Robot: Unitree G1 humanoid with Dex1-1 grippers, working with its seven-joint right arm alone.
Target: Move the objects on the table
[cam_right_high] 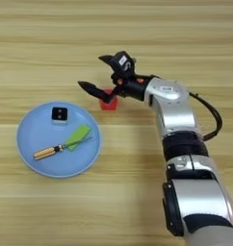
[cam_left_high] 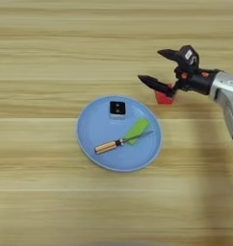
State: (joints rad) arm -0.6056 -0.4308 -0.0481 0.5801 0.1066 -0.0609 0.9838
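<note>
right eye view shows the red cube [cam_right_high: 109, 103] on the table [cam_right_high: 137, 29], just off the upper right rim of the blue plate [cam_right_high: 29, 158]. the right gripper [cam_right_high: 94, 73] is over it, fingers spread wide, lower finger held above the cube. on the plate lie the wooden-handled tool [cam_left_high: 119, 142], a green piece [cam_left_high: 137, 129] and a small black-and-white block [cam_left_high: 117, 109].

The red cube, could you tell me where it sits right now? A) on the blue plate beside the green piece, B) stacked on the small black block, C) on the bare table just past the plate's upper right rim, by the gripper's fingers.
C: the red cube rests on the wooden table off the blue plate, with the open right gripper above it.
</note>
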